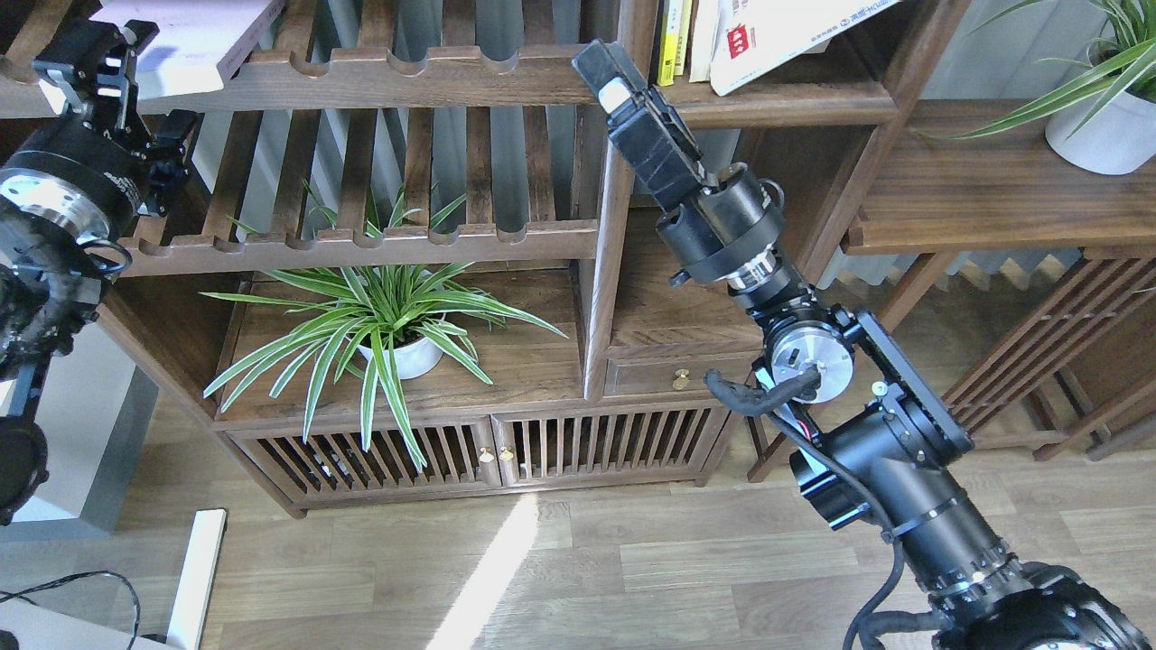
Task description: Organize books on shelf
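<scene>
The pale lilac-white book [194, 41] lies flat on the top slatted rack at the upper left. My left gripper [90, 68] is raised just left of that book's edge, and its two fingers look apart with nothing clearly between them. The large white book with a small red mark [786, 36] leans tilted in the narrow bookcase compartment, resting on the dark-brown shelf board [795, 99]. My right gripper [601, 68] points up and to the left at the compartment's left post, below and left of the white book. Its fingers show as one dark block. The red book is out of view.
Thin yellow upright spines [673, 41] stand left of the white book. A spider plant in a white pot [388, 334] sits on the low cabinet. A second white plant pot [1097, 131] stands on the wide board at right. Slatted racks [361, 239] span the left.
</scene>
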You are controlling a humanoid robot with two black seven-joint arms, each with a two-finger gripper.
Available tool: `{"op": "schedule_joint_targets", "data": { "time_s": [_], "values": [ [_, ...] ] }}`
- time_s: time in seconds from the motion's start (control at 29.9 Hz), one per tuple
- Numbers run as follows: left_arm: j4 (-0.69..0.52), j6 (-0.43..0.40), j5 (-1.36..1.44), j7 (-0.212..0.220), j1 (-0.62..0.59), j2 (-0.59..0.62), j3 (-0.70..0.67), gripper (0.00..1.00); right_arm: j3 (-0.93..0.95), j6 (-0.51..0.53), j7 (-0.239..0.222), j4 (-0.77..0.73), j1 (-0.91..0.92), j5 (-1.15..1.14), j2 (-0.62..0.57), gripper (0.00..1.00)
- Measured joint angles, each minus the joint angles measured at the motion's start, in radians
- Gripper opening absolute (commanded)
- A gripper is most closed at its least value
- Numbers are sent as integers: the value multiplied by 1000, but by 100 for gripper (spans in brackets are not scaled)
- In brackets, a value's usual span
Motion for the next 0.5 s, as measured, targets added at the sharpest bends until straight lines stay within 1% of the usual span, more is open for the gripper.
{"op": "schedule_joint_targets", "data": {
  "time_s": [0.2,0.5],
  "values": [
    [23,54,0,1,-36,0,-3,87,0,0,0,0,-2,0,0,92],
    [42,91,0,-3,-68,-3,0,87,0,0,0,0,-13,0,0,92]
  ]
}}
